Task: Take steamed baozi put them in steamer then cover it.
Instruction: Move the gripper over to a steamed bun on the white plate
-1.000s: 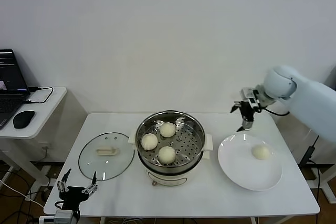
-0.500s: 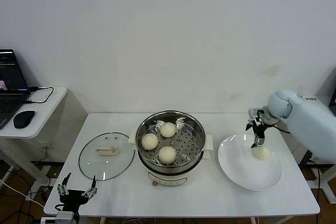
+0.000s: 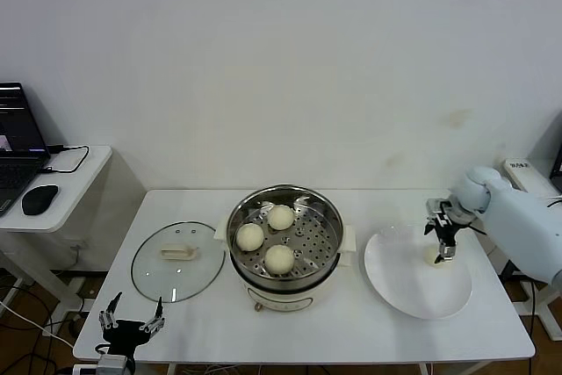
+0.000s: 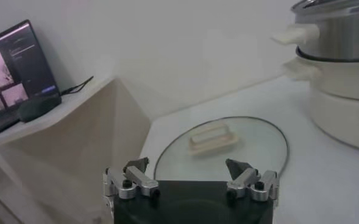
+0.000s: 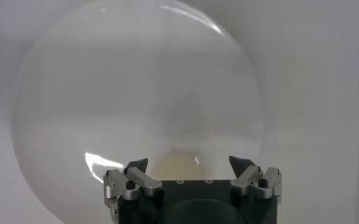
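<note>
The steel steamer [image 3: 327, 217] stands mid-table with three baozi [image 3: 280, 217] on its perforated tray. A fourth baozi [image 3: 433, 258] lies on the white plate [image 3: 413, 292] at the right. My right gripper [image 3: 445, 243] hangs open just over it, a finger on either side, and its body hides most of the bun [image 5: 179, 165]. The glass cover [image 3: 178, 259] lies flat to the left of the steamer. My left gripper [image 3: 132, 322] waits open at the table's front left edge, short of the cover [image 4: 222, 146].
A side table at the far left carries a laptop [image 3: 13, 142] and a mouse [image 3: 39, 199]. The steamer's cream handle [image 3: 348, 239] points toward the plate. The plate rim lies close to the table's right edge.
My right gripper has come forward and down from the back of the table to sit over the baozi on the plate. The left gripper has barely shifted.
</note>
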